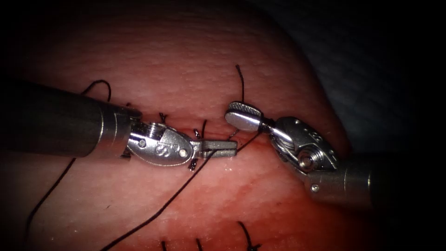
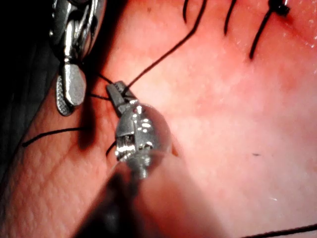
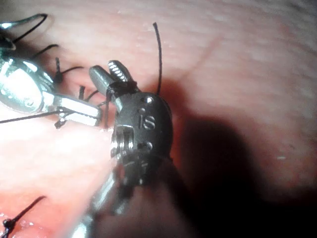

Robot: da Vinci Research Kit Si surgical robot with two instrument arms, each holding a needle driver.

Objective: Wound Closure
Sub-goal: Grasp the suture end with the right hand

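My left tool (image 1: 230, 148) lies over the cut (image 1: 253, 139) with its jaws shut on the black thread (image 1: 162, 204), which runs from them down toward the lower left. In the left wrist view the same jaws (image 2: 113, 89) pinch that thread (image 2: 168, 52). My right tool (image 1: 232, 114) reaches in from the right, its jaws open and one toothed inner face showing. It sits just above the left tool's tip. A short free thread end (image 1: 241, 83) stands up behind it and crosses the base of its jaws (image 3: 106, 69). The tissue (image 1: 186, 56) is pink and wet.
Knotted stitches with short tails (image 1: 203, 126) sit along the cut under the left tool. More cut thread ends (image 1: 246, 232) stick up near the lower edge. A thread loop (image 1: 100, 86) curves behind the left shaft. Red fluid (image 1: 241, 190) stains the tissue below the tools.
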